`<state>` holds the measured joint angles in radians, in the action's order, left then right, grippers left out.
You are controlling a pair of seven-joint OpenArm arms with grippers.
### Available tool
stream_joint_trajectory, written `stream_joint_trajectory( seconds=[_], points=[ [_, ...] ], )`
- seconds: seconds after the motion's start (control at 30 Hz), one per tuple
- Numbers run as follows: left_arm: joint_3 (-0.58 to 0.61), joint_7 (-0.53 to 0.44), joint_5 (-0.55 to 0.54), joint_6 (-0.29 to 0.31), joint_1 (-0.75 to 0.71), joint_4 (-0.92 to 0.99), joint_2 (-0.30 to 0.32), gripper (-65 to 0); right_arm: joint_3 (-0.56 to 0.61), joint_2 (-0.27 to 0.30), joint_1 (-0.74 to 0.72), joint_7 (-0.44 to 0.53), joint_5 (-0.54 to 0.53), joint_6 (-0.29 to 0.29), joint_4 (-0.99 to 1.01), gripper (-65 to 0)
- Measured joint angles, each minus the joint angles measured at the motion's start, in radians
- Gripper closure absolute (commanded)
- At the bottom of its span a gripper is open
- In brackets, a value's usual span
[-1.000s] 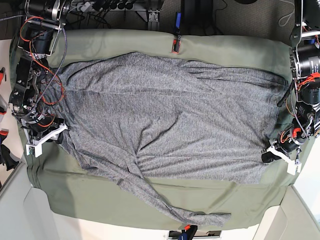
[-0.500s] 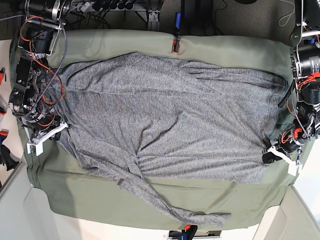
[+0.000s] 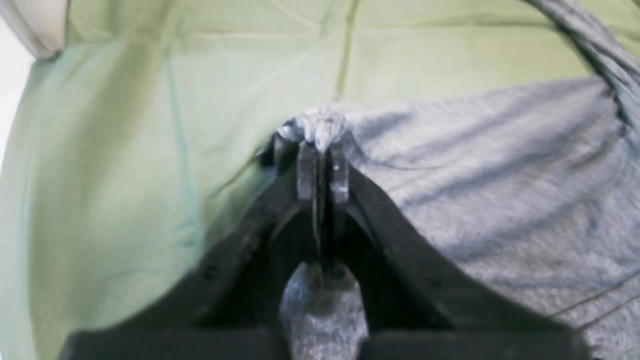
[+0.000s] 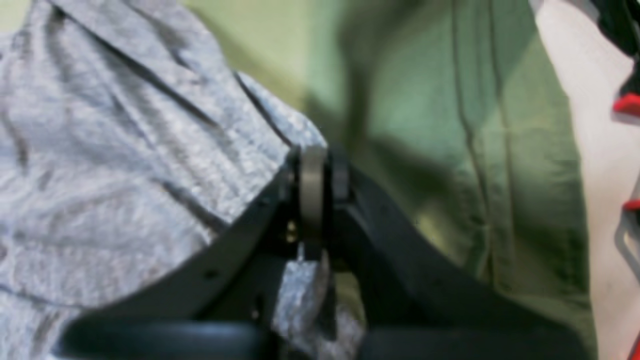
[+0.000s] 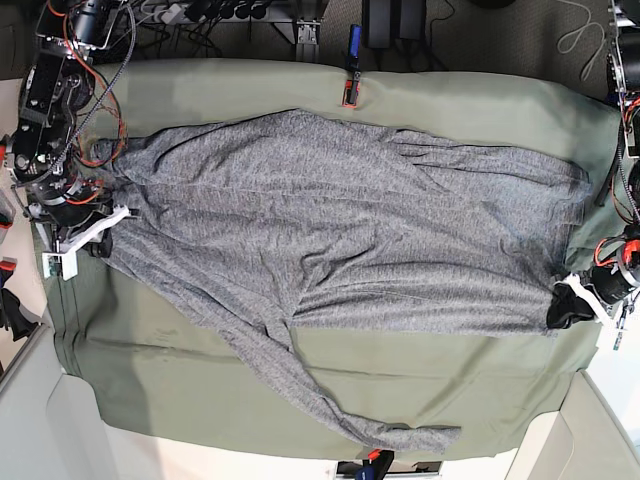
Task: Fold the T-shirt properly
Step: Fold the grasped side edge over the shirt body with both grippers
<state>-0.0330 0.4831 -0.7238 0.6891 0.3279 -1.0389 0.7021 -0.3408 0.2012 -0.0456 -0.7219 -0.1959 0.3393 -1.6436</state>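
Observation:
The heather-grey T-shirt lies stretched across the olive-green table cloth, with one sleeve trailing toward the front edge. My left gripper, at the right of the base view, is shut on the T-shirt's corner; the left wrist view shows the jaws pinching bunched grey knit. My right gripper, at the left of the base view, is shut on the opposite edge; the right wrist view shows grey cloth caught between the closed jaws.
A small red and black object sits on the cloth's far edge. White table rims flank the cloth at front left and front right. Cables and equipment lie behind the table.
Both grippers have moved up with the shirt's ends, drawing the shirt tauter and longer. The lower edge has lifted away from the front.

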Motion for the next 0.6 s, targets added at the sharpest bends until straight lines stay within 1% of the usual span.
stream_joint_trajectory(
  seconds=[0.17, 0.3, 0.4, 0.5, 0.6],
  points=[
    [-0.017, 0.026, 0.002, 0.002, -0.098, -0.074, 0.002, 0.0, -0.008, -0.002, 0.09, -0.008, 0.006, 0.001, -0.016, 0.0],
    [-0.108, 0.037, 0.0, 0.001, -0.165, -0.132, 0.01, 0.0, -0.035, -0.002, 0.111, 0.0, 0.002, 0.002, -0.046, 0.0],
    [-0.172, 0.034, -0.001, 0.004, -0.229, -0.165, 0.012, 0.0, -0.073, -0.002, 0.139, -0.002, -0.005, 0.022, -0.058, 0.0],
    [-0.187, 0.042, 0.008, 0.005, -0.268, -0.165, 0.006, 0.0, -0.111, -0.002, 0.145, -0.004, -0.003, 0.031, -0.058, 0.0],
    [-0.188, 0.039, 0.034, 0.004, -0.278, -0.166, 0.005, 0.0, -0.117, -0.002, 0.14, -0.005, -0.01, 0.032, -0.059, 0.0]
  ],
)
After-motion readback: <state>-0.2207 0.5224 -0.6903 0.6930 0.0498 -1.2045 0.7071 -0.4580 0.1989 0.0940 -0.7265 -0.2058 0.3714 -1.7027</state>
